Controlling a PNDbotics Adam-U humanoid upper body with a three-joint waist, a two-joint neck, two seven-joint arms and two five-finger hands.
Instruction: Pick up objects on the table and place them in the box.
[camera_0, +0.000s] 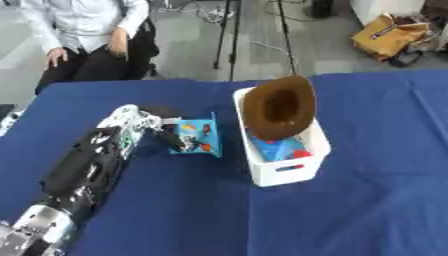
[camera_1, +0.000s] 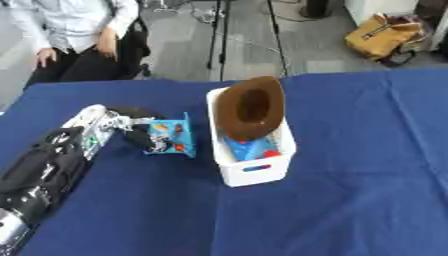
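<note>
Left of the white box (camera_0: 284, 172), the left hand (camera_0: 162, 131) grasps a small blue packet (camera_0: 198, 136) on the table; it looks light and thin, best pinched by its edges.

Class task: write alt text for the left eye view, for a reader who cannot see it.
The robot's left hand grips a small blue packet on a blue table, just left of a white box. A brown hat stands tilted in the box over blue and red items. The right hand is out of view.
</note>
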